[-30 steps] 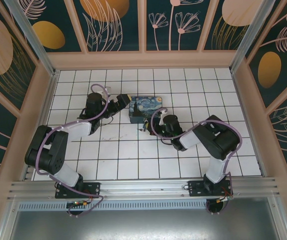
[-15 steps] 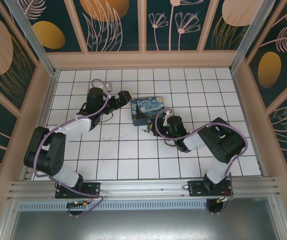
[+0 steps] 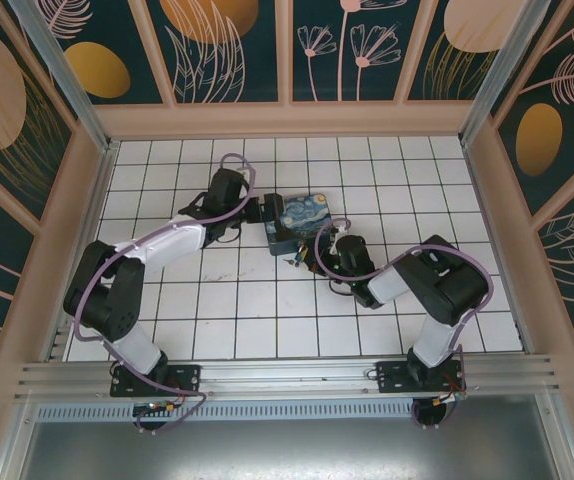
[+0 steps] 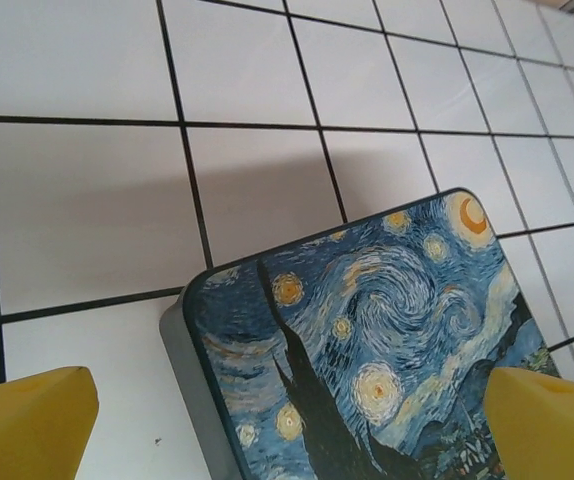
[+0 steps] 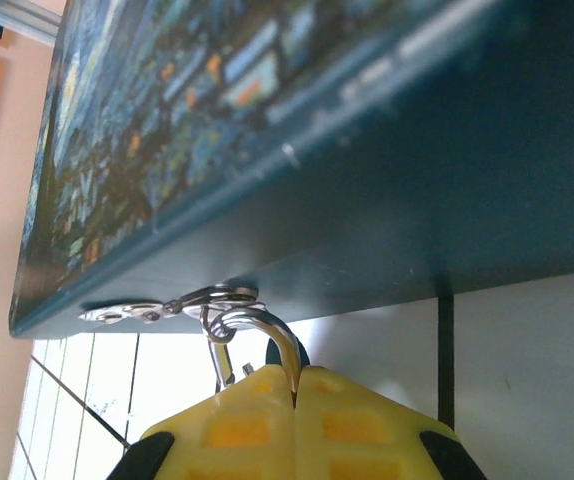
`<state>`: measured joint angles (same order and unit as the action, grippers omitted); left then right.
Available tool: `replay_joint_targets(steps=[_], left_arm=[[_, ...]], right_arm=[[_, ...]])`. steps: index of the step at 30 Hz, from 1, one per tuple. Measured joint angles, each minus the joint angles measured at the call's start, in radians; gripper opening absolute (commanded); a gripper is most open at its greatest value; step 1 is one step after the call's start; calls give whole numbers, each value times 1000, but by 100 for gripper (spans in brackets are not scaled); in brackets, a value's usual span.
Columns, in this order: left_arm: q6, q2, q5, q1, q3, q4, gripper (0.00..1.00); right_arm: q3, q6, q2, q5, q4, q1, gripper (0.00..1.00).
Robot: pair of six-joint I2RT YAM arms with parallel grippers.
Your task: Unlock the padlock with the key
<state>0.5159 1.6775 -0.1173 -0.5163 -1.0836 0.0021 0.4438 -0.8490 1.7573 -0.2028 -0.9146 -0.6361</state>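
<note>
My right gripper (image 5: 295,385) is shut on a key ring: its silver metal (image 5: 267,335) curves up out of the closed yellow fingers. A small ring links it to the key (image 5: 127,314), a flat silver piece lying against the bottom edge of the blue painted tin box (image 5: 297,200). From above, the key ring is a tiny dark speck at the right gripper (image 3: 307,256), just in front of the tin. My left gripper (image 4: 287,440) is open, with its yellow fingertips (image 4: 27,425) on either side of the tin's near corner.
The blue painted tin box (image 3: 304,222) sits mid-table between the two grippers on the white tiled floor (image 3: 227,300). Peach-framed dark teal walls (image 3: 287,120) enclose the table on three sides. Purple cables loop over both arms.
The left arm has swung right, bringing its open gripper up to the tin's left side. The tin has shifted slightly right. The right gripper stays shut and has drifted a little right.
</note>
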Motion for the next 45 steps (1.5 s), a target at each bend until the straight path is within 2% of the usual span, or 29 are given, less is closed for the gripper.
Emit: replay_joint_targets(steps=[6,20,38,45], left_arm=[[-72,53,106,-58,-48,-73,99],[-172,127,280,-123,-102,-190,99],[-183,137,309,-142,-100,-161,97],[-183,141,307,-142,-98,-147,97]], right_arm=[[-10,-48,0,8,-14,0,0],[-39,-114,0,35,-51,0,0],[-107,-300,2,60,-182,32,0],[-113,-391,48,71,-264,34,0]])
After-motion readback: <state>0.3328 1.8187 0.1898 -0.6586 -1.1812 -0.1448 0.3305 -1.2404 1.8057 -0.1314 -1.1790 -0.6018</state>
